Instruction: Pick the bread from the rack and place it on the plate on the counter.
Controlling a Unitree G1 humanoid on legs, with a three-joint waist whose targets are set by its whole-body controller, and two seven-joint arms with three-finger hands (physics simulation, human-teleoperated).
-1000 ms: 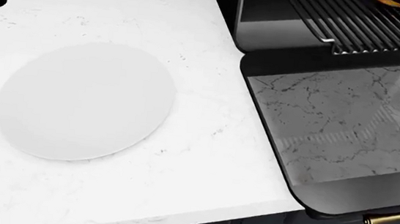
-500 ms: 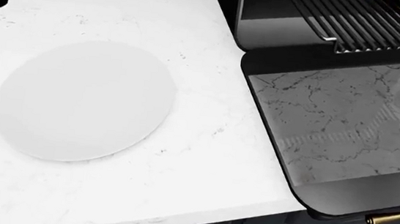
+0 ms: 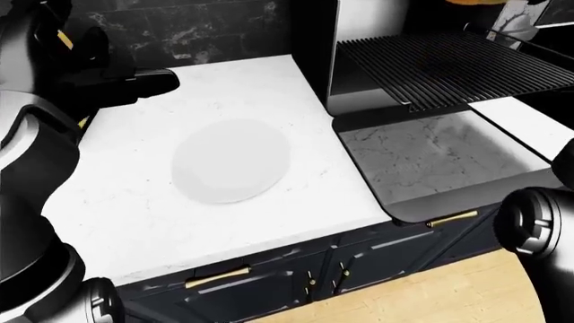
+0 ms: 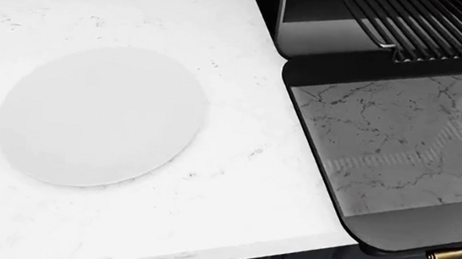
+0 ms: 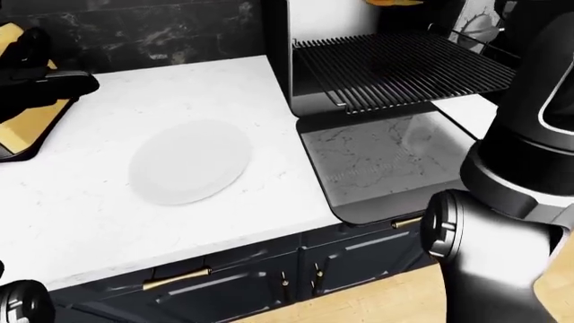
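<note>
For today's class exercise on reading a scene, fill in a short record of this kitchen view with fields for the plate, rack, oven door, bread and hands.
plate: white plate, bare, flat on the counter
rack: dark rack pulled out of the oven, above the door
oven door: door open, folded down flat, right of the plate
bread: only an orange edge shows at the top of the right-eye view
hands: left hand shows at top left in the eye views, right arm at the right edge

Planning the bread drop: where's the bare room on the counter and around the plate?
The plate is bare. The counter is bare between the plate and the open oven door, and along its bottom edge in the head view. The oven rack leaves room above the door. Top left in the left-eye view is crowded by the robot's arm.
</note>
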